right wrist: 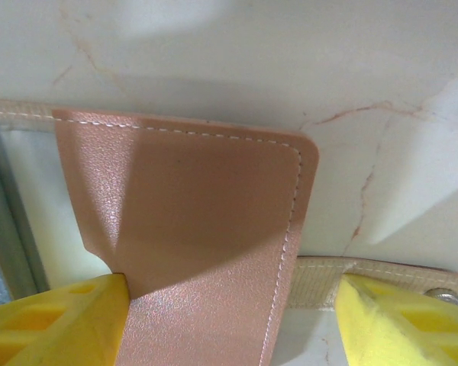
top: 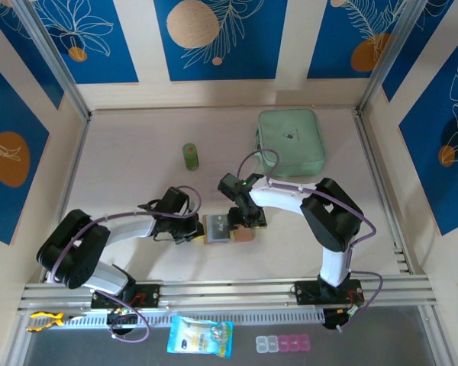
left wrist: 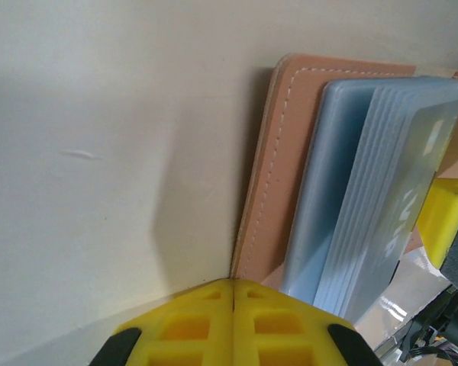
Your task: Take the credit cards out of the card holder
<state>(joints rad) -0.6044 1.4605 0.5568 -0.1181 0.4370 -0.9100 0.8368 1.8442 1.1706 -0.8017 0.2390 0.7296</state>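
Card holder lies open on the table, between the two grippers. Nearer than the holder, on the front ledge: a blue-and-yellow packet and, right of it, a clear-and-pink pill box.

Left gripper is at the holder's left edge. In the left wrist view its yellow fingers are pressed together with no gap, and the tips touch the near corner of the tan stitched cover. Cannot tell if any leather is pinched between them.

Credit cards sit in the holder as a grey-blue stack in the inner pockets, edges fanned, top face with pale lettering. None is out on the table.

Right gripper is at the holder's right edge. In the right wrist view its jaws stand well apart. The tan flap rises between them, touching one finger and clear of the other finger.

Beyond the holder: a small green roll to the far left, and a mint-green zip pouch to the far right near the back wall, both well apart from it.
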